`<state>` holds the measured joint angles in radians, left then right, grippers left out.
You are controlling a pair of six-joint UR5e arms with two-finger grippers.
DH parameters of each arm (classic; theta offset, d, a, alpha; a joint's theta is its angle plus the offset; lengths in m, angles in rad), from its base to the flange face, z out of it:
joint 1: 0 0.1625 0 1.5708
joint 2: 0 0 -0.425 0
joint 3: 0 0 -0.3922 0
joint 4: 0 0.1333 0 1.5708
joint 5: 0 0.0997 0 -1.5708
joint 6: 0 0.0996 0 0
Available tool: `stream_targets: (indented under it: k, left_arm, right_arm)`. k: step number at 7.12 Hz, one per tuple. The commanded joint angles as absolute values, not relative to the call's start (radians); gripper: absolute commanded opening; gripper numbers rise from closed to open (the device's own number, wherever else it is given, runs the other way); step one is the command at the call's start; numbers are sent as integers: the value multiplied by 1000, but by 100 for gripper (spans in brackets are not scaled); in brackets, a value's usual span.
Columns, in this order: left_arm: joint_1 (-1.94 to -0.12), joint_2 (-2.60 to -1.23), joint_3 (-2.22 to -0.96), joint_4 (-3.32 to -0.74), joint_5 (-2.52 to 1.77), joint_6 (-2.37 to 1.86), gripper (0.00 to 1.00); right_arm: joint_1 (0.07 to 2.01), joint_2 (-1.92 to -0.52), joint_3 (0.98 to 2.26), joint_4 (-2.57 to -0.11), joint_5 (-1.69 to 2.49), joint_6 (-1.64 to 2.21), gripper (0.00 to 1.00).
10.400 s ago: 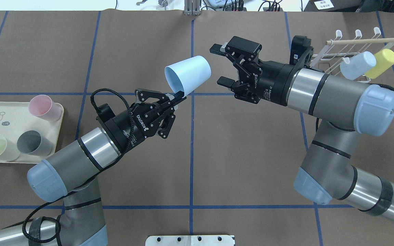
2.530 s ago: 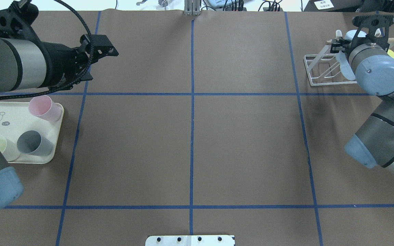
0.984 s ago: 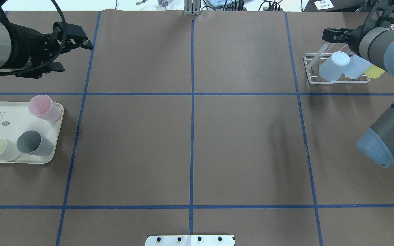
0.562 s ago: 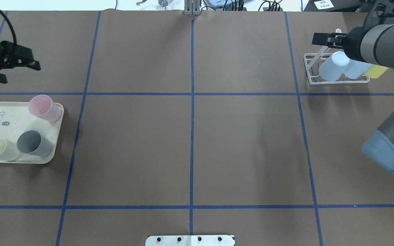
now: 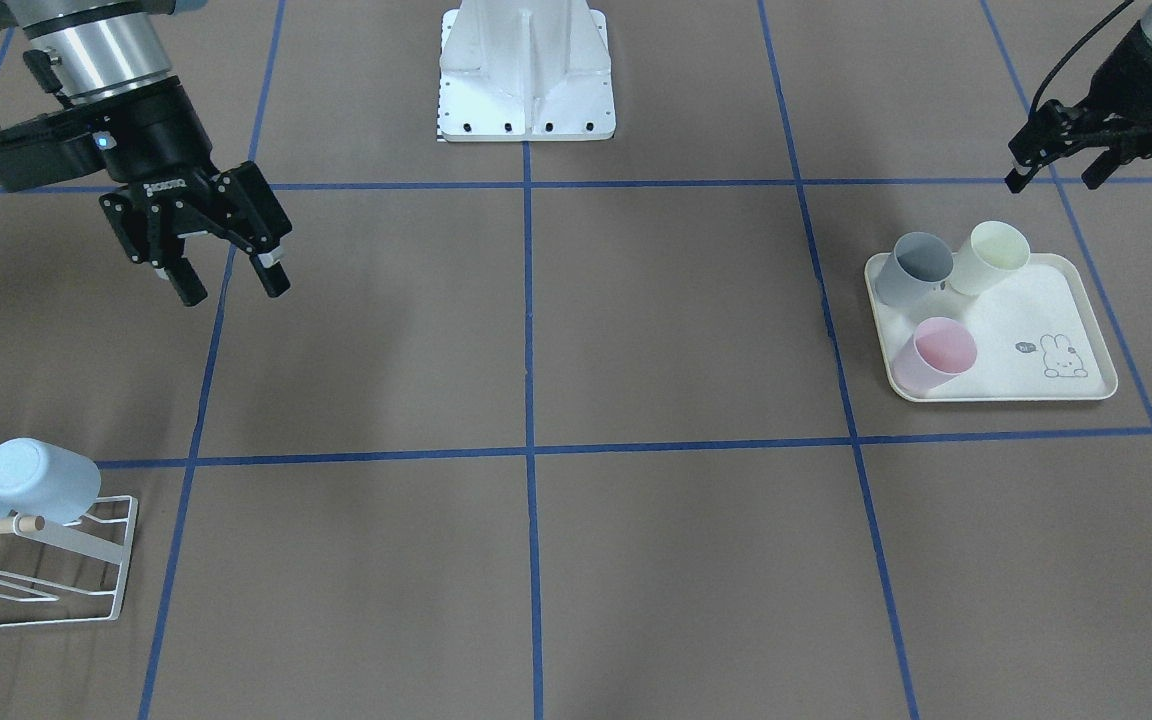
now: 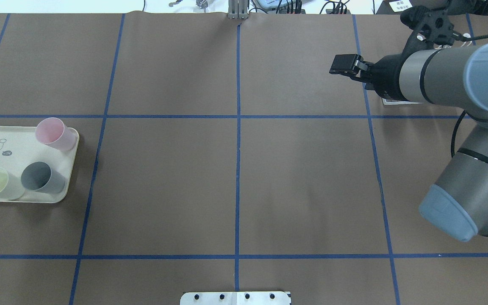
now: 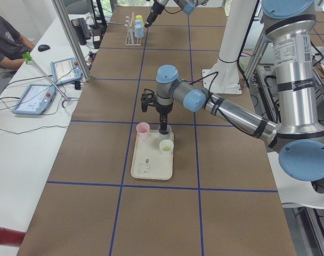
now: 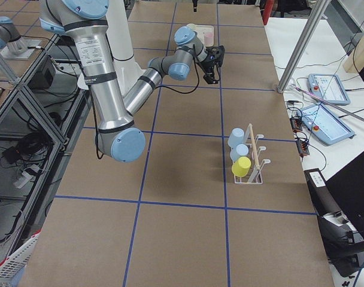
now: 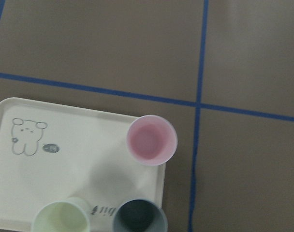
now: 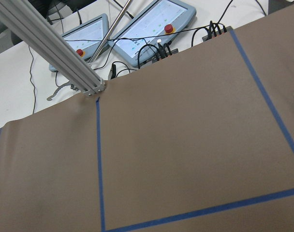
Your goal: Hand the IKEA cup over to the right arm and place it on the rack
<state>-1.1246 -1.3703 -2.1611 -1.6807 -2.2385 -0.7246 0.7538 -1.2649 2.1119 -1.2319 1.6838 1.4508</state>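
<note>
The blue cup (image 5: 31, 480) rests on the rack (image 5: 124, 560), with right fingers (image 5: 274, 275) and left fingers (image 5: 1093, 172) both spread wide, empty

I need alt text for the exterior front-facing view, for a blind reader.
The right gripper hangs open and empty above the brown table, apart from the rack at the lower left, where a light blue cup rests. At the view's right, a cream tray holds three cups.
</note>
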Motion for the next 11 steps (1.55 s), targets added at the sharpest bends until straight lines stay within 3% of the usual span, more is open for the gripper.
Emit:
stream_targets:
  k: [1,3,9,11]
  left_arm:
    - [-1118,-1356,-2058,-1794,-2235,-774,100]
    - [-1112,-1358,-1929,-1995,-2241,-844,100]
    - [-1019,-1342,-1853,-2003,-2241,-830,100]
    - [-1012,-1341,-1833,-2006,-2241,-828,94]
  right_arm:
    - [729,-1249,2155,-1229,1732,1550,100]
    - [710,-1250,2134,-1095,1738,1609,100]
    - [710,-1250,2129,-1074,1756,1634,100]
    - [710,-1250,2129,-1074,1758,1634,100]
